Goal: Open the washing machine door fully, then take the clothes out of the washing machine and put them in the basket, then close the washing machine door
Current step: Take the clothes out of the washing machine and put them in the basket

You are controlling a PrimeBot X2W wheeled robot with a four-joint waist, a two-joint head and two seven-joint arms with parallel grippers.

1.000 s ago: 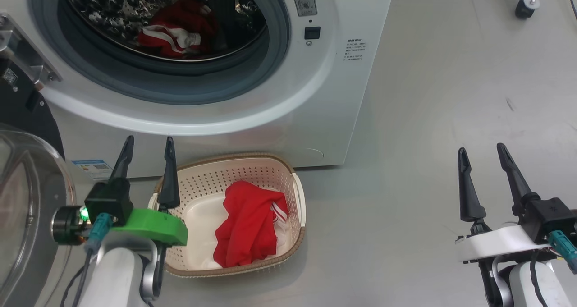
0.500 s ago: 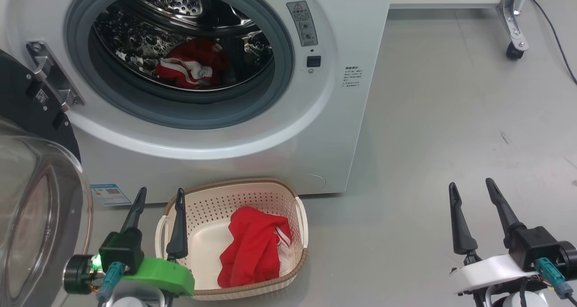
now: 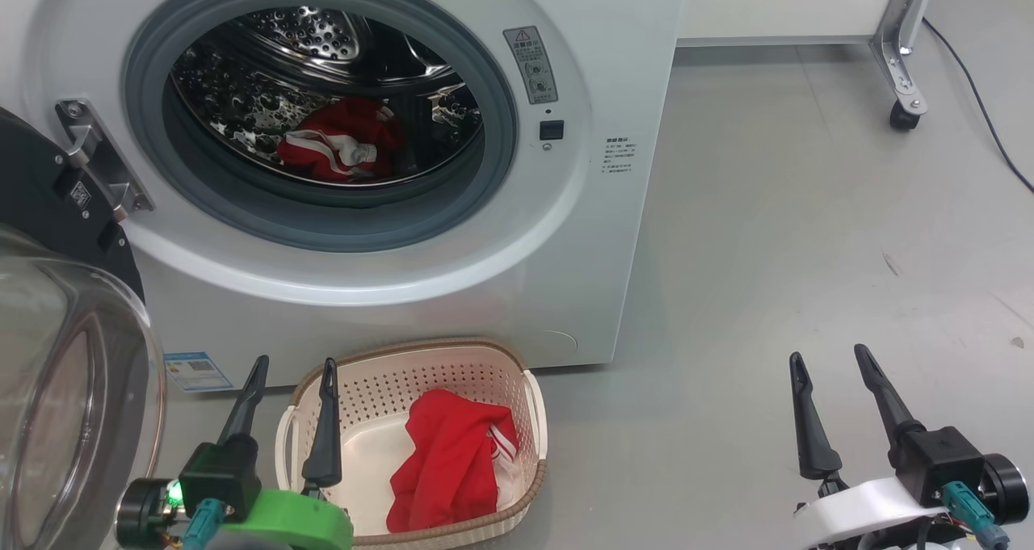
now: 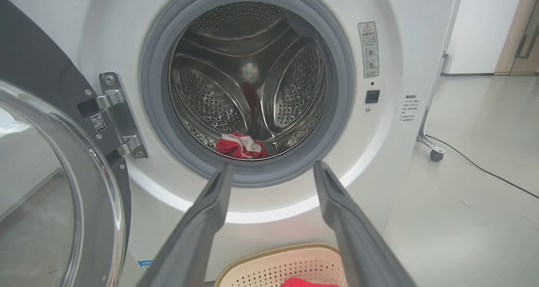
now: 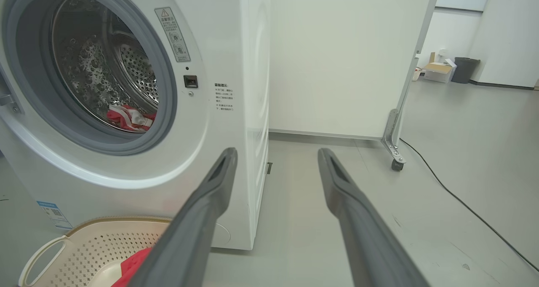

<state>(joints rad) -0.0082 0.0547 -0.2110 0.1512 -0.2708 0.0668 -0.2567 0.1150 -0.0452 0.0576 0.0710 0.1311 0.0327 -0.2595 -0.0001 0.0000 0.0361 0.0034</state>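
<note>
Washing machine (image 3: 485, 275) at upper left of the head view, mouth facing me. Washing machine door (image 3: 48, 372) swung wide at the left edge, glass bulging toward centre. Clothes (image 3: 339, 142) low in the drum (image 3: 266, 90) — another red garment (image 3: 448, 461) in the basket (image 3: 420, 348), bottom centre, long axis up-down the frame. Left gripper (image 3: 295, 364) lower left, right gripper (image 3: 828, 354) lower right — jaws apart, empty, fingers pointing up-frame.

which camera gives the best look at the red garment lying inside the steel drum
The head view: it looks down into the perforated steel drum and shows most of the red white-striped garment. Both wrist views catch a smaller, low part of it over the grey rubber gasket.
</note>
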